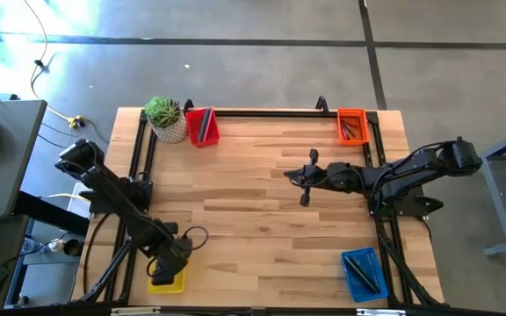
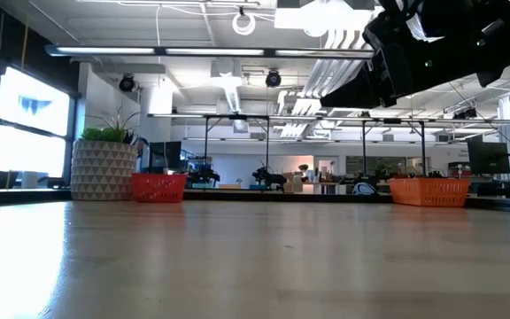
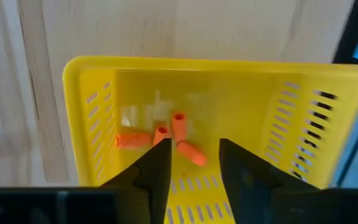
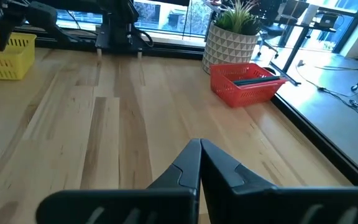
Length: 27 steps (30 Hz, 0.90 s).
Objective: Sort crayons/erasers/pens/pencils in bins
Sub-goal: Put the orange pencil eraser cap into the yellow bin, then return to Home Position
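Note:
Several short orange crayons lie on the floor of the yellow bin at the table's near left corner. My left gripper hangs just above that bin, pointing down, open; one crayon lies below the gap between its fingers. My right gripper hovers shut over the middle of the table, pointing toward the left side, holding nothing.
A red bin with dark sticks stands at the far left beside a potted plant. An orange bin is at the far right, a blue bin with sticks at the near right. A black frame rims the table.

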{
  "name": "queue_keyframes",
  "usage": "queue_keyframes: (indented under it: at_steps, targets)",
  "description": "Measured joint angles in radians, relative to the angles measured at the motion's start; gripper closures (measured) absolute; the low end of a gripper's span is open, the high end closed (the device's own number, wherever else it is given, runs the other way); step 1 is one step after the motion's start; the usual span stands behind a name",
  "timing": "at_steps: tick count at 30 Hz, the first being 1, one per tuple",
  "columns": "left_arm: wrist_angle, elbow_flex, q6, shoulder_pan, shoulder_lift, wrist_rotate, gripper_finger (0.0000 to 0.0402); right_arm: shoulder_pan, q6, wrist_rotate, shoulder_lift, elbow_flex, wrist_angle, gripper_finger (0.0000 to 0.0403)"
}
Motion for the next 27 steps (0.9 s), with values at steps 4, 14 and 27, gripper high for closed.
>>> queue_keyframes:
  at_steps: [4, 14, 27]
  targets:
    - [-0.003, 0.0, 0.031, 0.022, -0.046, 0.046, 0.0263, -0.002, -0.008, 0.0, 0.0, 0.0, 0.0, 0.0403]
    - [0.023, 0.005, 0.138, 0.102, -0.239, -0.018, 0.0274, -0.002, -0.025, -0.005, 0.0, 0.0, 0.009, 0.0403]
    - [0.567, -0.235, 0.664, 0.456, -0.368, -0.082, 0.0388, -0.002, -0.024, -0.007, 0.0, 0.001, 0.023, 0.0403]
